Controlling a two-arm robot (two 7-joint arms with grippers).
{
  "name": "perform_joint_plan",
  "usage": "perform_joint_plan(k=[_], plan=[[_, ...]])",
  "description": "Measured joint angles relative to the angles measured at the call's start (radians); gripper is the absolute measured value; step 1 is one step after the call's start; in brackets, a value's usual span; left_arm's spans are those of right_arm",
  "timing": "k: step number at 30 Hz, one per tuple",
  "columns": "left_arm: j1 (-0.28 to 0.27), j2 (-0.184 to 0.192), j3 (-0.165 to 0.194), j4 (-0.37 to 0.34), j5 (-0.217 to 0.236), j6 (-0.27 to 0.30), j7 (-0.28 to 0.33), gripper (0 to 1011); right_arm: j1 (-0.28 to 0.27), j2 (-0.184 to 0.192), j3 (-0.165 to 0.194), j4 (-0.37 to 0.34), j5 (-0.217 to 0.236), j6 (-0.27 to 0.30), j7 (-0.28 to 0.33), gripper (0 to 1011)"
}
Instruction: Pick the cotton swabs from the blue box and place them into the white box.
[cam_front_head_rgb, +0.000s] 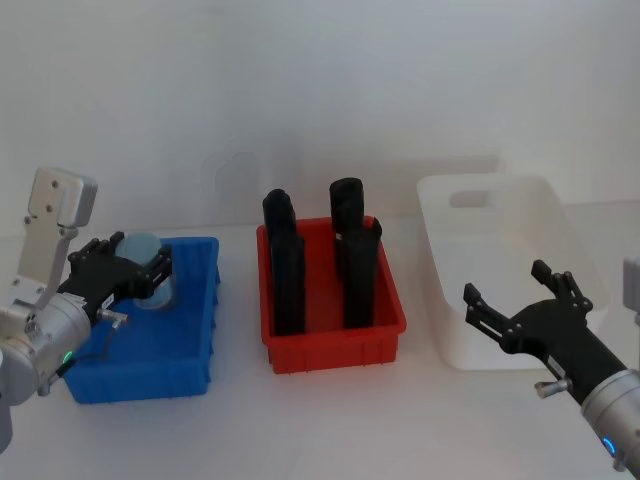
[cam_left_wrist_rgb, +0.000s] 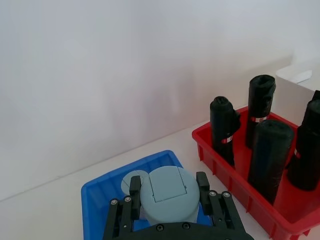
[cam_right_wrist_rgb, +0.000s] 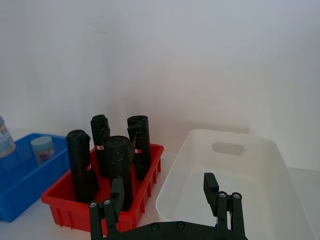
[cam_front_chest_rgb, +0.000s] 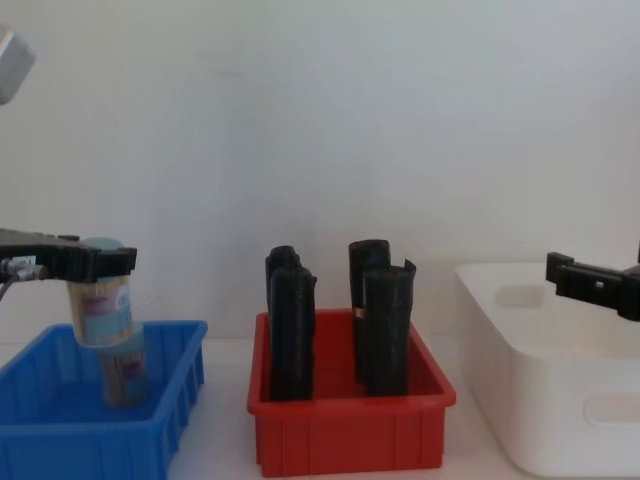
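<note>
Head view takes in a pale desk (cam_front_head_rgb: 330, 430) carrying three bins in a row. The white box (cam_front_head_rgb: 485, 178) is on the robot's right, the red bin (cam_front_head_rgb: 335, 350) with its upright black rolls (cam_front_head_rgb: 288, 285) in the middle, and the blue box (cam_front_head_rgb: 140, 380) on the left. The right gripper (cam_front_head_rgb: 505, 282) hovers at the white box's near left corner, jaws apart and holding nothing. The left gripper (cam_front_head_rgb: 140, 262) is over the blue box, its jaws clamped on either side of a cotton swab tub (cam_front_head_rgb: 140, 245) just under the lid. From the chest camera the tub hangs upright, long axis vertical and lid up, with its base about level with the blue box's rim. A second tub (cam_right_wrist_rgb: 42, 149) stands on the blue box's floor. The white box lies to the right of the held tub, with the red bin between them. The rolls stand about as high as the tub, so carrying it across likely calls for more height. The right arm is nearer the goal, but the left has the load.
</note>
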Motion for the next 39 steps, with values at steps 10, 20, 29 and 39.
perform_joint_plan(k=[10, 20, 29, 39], plan=[[0.004, 0.025, -0.011, -0.102, -0.006, 0.062, -0.070, 671, 0.000, 0.000, 0.000, 0.000, 0.000, 0.000, 0.000, 1001], [-0.009, 0.035, -0.010, -0.163, -0.022, 0.115, -0.184, 670, 0.000, 0.000, 0.000, 0.000, 0.000, 0.000, 0.000, 1001], [-0.037, 0.029, 0.003, -0.186, -0.033, 0.147, -0.288, 671, 0.000, 0.000, 0.000, 0.000, 0.000, 0.000, 0.000, 1001], [-0.084, 0.005, 0.029, -0.187, -0.033, 0.192, -0.412, 671, 0.000, 0.000, 0.000, 0.000, 0.000, 0.000, 0.000, 1001]])
